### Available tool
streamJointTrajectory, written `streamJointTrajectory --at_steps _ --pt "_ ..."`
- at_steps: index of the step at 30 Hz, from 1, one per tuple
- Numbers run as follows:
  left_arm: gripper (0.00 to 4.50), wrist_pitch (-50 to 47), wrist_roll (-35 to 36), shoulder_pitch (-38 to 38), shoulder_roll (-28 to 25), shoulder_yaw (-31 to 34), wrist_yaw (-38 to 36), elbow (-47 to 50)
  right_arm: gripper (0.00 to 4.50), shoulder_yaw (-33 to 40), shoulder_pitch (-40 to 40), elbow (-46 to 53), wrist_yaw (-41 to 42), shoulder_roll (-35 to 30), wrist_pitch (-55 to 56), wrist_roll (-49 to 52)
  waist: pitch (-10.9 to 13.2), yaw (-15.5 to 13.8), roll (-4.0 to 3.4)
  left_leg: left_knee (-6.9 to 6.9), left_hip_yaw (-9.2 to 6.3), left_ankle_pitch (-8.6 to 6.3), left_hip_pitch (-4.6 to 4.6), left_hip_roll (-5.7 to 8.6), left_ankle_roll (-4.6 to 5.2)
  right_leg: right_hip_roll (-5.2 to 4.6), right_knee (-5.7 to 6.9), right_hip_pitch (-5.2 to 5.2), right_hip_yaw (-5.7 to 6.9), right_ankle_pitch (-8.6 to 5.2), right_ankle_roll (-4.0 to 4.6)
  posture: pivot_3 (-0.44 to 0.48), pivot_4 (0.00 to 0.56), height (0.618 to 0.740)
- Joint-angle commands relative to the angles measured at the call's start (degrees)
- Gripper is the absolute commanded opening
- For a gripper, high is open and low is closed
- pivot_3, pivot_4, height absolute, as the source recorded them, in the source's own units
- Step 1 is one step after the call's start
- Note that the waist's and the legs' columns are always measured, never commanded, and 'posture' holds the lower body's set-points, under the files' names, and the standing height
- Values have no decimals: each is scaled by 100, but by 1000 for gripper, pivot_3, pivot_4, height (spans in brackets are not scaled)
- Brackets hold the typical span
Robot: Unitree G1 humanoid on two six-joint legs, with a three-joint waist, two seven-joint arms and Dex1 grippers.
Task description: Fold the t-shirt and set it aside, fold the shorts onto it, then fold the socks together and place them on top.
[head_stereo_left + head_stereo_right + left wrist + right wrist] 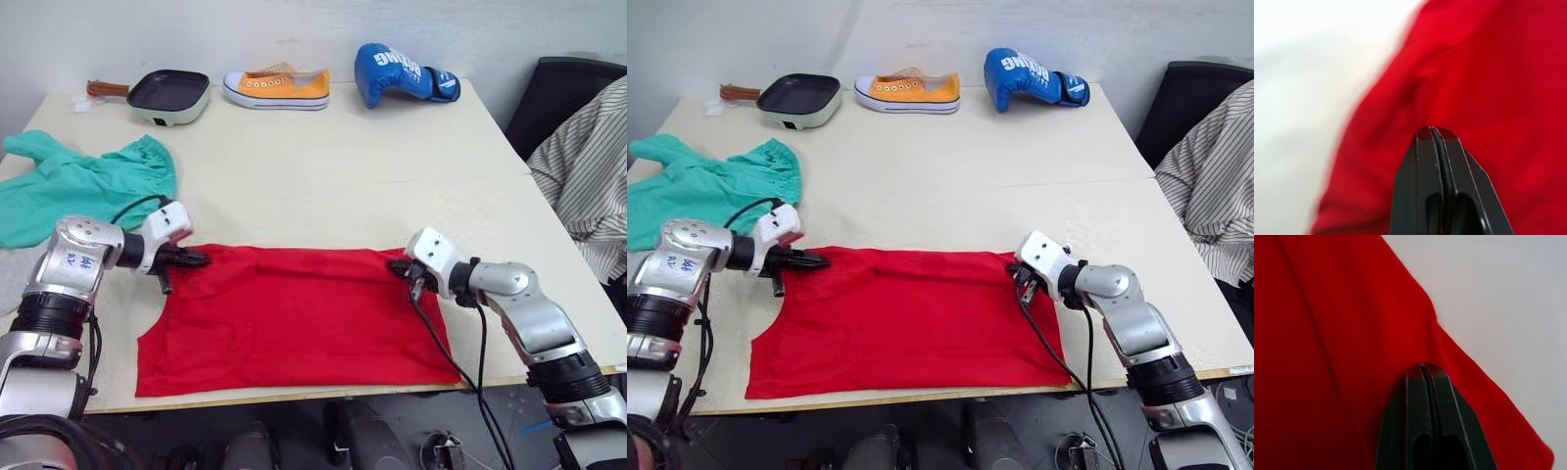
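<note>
The red t-shirt [294, 318] lies spread flat along the table's front edge. My left gripper [201, 259] is at its far left corner, fingers shut, and the cloth puckers at the tips [1431, 129]. At the far right corner my right gripper [397, 264] is shut the same way on the shirt's edge [1421, 365]. The teal-green shorts [78, 186] lie crumpled at the table's left side, behind my left arm. A light grey patch of cloth [12, 279] at the left edge may be a sock; I cannot tell.
Along the table's far edge stand a small black pan [168, 93], an orange shoe [277, 86] and a blue boxing glove [402, 73]. A black chair with striped cloth [588, 166] stands off the right side. Bare tabletop [343, 186] lies beyond the shirt.
</note>
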State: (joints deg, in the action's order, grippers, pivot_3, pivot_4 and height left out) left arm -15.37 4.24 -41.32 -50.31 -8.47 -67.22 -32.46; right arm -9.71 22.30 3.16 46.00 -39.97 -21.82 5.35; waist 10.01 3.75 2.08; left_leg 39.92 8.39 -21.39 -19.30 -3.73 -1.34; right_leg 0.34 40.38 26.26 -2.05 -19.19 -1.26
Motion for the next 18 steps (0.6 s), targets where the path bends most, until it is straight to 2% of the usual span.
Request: streamJointTrajectory --at_steps 1,5,9,13,14,16,18 --pt "53 334 -168 -34 -221 101 -121 -464 0 -11 -415 -34 61 -243 23 -236 -6 -13 9 0 0 0 1 -1 0 0 0 -1 1 0 0 0 150 740" --pt "53 754 -400 -119 -332 90 41 -1114 0 153 -688 24 38 -373 158 -240 -15 -32 22 -1 -2 0 15 -3 0 0 -2 -17 3 0 1 0 150 740" --pt "53 1221 -452 -571 -142 309 687 -1832 0 527 -842 212 125 -346 284 75 -18 -78 27 -8 -6 -2 58 -3 3 0 -26 -69 9 0 -1 0 150 740" --pt "53 1630 -379 -887 -6 524 960 -2142 0 829 -939 491 352 -409 399 354 -19 -155 28 -13 -8 -4 56 -1 7 -1 -42 -76 15 4 -8 0 150 740" --pt "53 1621 -288 -921 20 606 867 -2126 0 907 -941 564 394 -399 389 452 -18 -168 28 -14 -8 -4 51 -1 7 -2 -43 -72 16 4 -8 0 150 740" --pt "53 1285 142 -838 40 806 207 -1720 0 1073 -878 757 441 -315 229 740 -17 -174 26 -14 -8 -4 37 -3 7 -1 -44 -57 18 5 -8 0 150 740" --pt "53 448 616 -614 -42 891 -558 -960 0 1120 -759 931 434 -228 90 939 -17 -155 26 -13 -7 -4 23 -6 7 -1 -42 -42 20 5 -8 0 150 740"
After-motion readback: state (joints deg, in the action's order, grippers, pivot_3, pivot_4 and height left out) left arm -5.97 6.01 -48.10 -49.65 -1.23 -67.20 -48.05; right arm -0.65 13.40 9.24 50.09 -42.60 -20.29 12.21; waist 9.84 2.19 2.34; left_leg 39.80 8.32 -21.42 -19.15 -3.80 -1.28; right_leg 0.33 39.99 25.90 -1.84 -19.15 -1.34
